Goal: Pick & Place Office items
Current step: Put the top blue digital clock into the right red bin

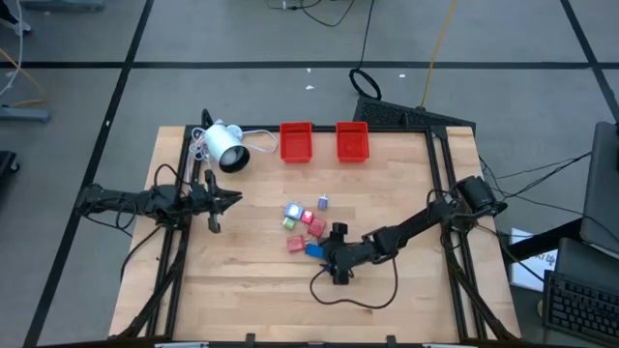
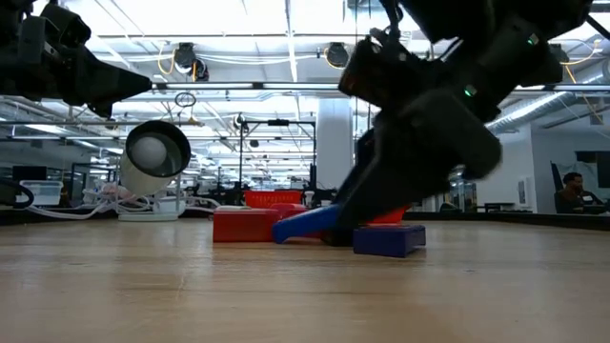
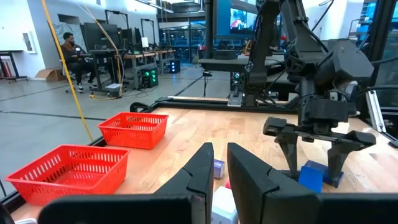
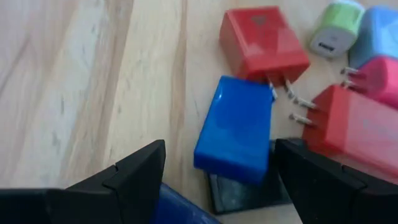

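The office items, small plug-like blocks in red, green, pale blue and blue, lie in a cluster [image 1: 305, 227] at mid-table. A blue block [image 4: 236, 127] lies with one end on a black piece [image 4: 239, 186]. My right gripper [image 4: 219, 148] slants down over it, open. Its fingers stand on either side of the block and show no touch. A second blue piece [image 4: 180, 208] lies by one finger. My left gripper [image 1: 230, 200] hangs slightly open above the table's left side, pointing level toward the cluster.
Two red trays [image 1: 296, 142] [image 1: 352, 141] stand at the far edge. A white lamp-like device [image 1: 227, 147] with a cable lies at the far left. Bare wood stretches along the near edge and the right side. A person sits in the room beyond the table.
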### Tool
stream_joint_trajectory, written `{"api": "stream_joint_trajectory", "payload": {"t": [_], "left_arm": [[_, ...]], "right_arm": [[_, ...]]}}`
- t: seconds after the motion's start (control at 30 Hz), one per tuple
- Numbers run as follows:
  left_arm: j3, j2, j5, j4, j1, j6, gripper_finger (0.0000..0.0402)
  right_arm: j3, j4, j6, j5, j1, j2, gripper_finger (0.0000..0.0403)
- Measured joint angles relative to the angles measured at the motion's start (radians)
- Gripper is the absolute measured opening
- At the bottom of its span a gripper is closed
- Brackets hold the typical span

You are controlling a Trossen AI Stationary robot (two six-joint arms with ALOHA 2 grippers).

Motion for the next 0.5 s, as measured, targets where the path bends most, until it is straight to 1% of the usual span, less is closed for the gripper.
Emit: {"api": "stream_joint_trajectory", "payload": {"t": [0.07,0.5], "left_arm": [[0.0,0.0,0.0,0.0,0.0,0.0,0.0047],[0.0,0.0,0.0,0.0,0.0,0.0,0.0047]], "right_arm": [[0.005,0.033,0.0,0.001,0.0,0.02,0.0292],[0.002,0.014,0.007,0.006,-0.012,0.025,0.0289]]}}
